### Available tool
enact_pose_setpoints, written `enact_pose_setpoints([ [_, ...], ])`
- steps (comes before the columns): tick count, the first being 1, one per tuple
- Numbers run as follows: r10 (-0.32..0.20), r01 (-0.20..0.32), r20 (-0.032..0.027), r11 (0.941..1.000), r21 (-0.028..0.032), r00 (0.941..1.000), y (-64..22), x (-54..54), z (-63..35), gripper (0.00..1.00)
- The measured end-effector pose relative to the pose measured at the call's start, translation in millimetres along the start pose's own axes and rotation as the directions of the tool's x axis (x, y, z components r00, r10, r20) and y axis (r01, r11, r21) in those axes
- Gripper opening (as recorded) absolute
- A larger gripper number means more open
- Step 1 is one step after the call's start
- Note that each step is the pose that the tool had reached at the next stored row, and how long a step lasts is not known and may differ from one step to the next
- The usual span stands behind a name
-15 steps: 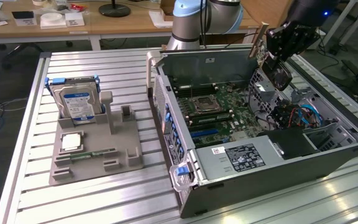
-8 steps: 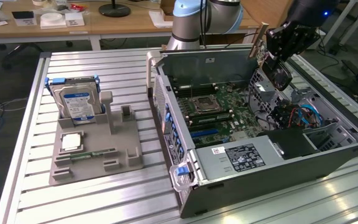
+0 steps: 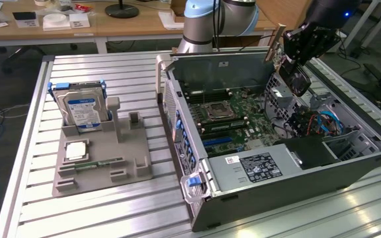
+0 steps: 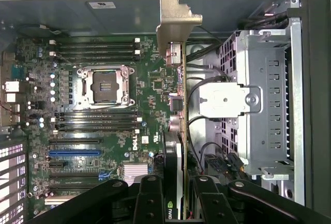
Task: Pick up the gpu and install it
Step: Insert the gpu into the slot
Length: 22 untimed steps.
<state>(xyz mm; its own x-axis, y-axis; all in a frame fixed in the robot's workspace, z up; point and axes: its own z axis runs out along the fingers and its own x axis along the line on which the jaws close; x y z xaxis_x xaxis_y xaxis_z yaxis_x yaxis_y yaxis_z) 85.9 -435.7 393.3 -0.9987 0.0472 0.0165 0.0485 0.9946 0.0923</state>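
Holding the gpu (image 4: pixel 182 105) pinched in my gripper (image 4: pixel 178 195), I should keep it square to the motherboard (image 4: pixel 103 131) beneath the jaws.

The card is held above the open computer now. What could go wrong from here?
The black gripper holds the gpu, a thin green card with silver bracket, close to loose black cables; they might snag. The card hangs away from the long blue slot; pressed down here, it could strike board parts.
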Motion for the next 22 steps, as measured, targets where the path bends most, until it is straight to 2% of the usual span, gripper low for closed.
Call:
enact_pose_setpoints([
  [7,-0.009,0.009,-0.0008,1.0000,0.0003,1.0000,0.0,0.1,0.0,0.27],
  [12,-0.082,0.082,-0.0077,0.9966,0.0011,0.9966,0.0,0.0,0.2,0.27],
  [16,-0.153,0.153,-0.0144,0.9882,0.0015,0.9881,0.0,0.0,0.5,0.27],
  [19,-0.208,0.208,-0.0196,0.9782,0.0015,0.9780,-0.1,0.0,0.7,0.27],
  [22,-0.260,0.260,-0.0246,0.9656,0.0011,0.9653,-0.1,0.0,1.0,0.27],
])
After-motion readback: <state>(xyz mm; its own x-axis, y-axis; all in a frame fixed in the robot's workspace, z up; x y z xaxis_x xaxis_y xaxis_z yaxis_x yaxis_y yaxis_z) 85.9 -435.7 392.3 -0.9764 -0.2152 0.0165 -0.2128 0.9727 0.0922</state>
